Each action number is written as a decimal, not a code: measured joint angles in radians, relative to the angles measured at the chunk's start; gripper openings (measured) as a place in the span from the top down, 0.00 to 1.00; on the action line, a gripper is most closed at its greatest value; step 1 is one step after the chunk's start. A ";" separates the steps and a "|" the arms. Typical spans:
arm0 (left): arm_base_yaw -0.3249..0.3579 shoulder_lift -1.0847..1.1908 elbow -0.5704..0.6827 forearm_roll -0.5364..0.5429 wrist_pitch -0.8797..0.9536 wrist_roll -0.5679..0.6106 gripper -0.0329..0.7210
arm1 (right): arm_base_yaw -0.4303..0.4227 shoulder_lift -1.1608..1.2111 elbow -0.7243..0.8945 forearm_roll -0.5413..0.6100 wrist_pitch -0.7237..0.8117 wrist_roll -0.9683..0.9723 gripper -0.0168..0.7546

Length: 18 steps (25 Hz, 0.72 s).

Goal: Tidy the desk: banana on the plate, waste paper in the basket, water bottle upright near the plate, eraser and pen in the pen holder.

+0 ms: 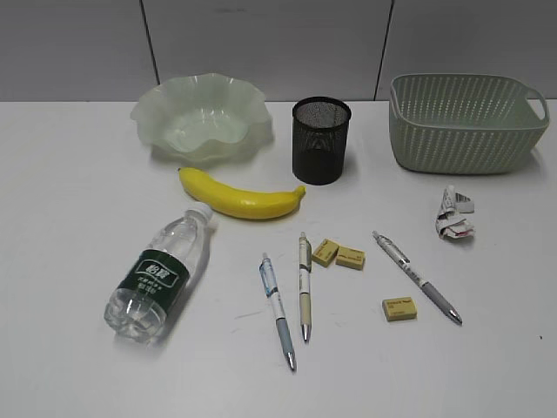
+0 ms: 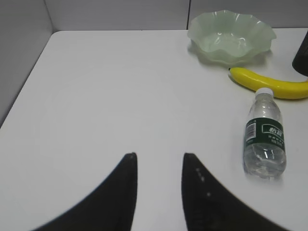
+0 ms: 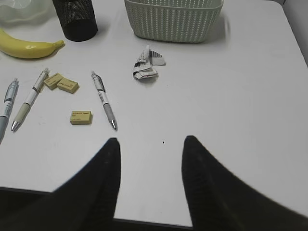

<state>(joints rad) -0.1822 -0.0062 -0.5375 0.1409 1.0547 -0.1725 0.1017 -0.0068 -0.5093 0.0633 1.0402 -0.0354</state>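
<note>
You've got the banana (image 1: pixel 241 199) lying flat on the counter (image 1: pixel 78 348), just in front of the wavy green plate (image 1: pixel 200 117), long axis running left-right, stem end pointing right toward the mesh pen holder (image 1: pixel 321 139). The water bottle (image 1: pixel 159 272) is on its side, long axis diagonal, cap aimed up-right with its tip near the banana's left end, base toward the near-left. Plate, pen holder and the woven basket (image 1: pixel 466 122) all look empty from the exterior view, though you can't see the bottom of the holder. Crumpled waste paper (image 1: pixel 454 214) sits on the counter just in front of the basket. Three pens lie roughly near-to-far: blue pen (image 1: pixel 278 310) and cream pen (image 1: pixel 305 284) side by side with tips toward you, grey pen (image 1: pixel 416 277) angled, tip toward near-right. Three erasers: a touching pair (image 1: pixel 338 254) between the cream and grey pens, a single eraser (image 1: pixel 399 309) closer in, just left of the grey pen. Left gripper (image 2: pixel 159 159) hovers over bare counter, fingers apart, holding nothing, bottle off to its right. Right gripper (image 3: pixel 150 143) likewise has fingers apart and empty, with the grey pen's tip near its left finger.
</note>
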 joint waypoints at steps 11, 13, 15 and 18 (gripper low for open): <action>0.000 0.000 0.000 0.000 0.000 0.000 0.64 | 0.000 0.000 0.000 0.000 0.000 0.000 0.53; 0.000 0.000 0.000 0.000 0.000 0.000 0.64 | 0.000 0.000 0.000 0.000 0.000 0.000 0.53; 0.000 0.000 0.000 0.000 0.000 0.000 0.64 | 0.000 0.000 0.000 0.000 0.000 0.000 0.53; 0.000 0.000 0.000 0.000 0.000 0.000 0.64 | 0.000 0.000 0.000 0.000 0.000 0.000 0.53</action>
<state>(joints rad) -0.1822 -0.0062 -0.5375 0.1409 1.0547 -0.1725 0.1017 -0.0068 -0.5093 0.0633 1.0402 -0.0354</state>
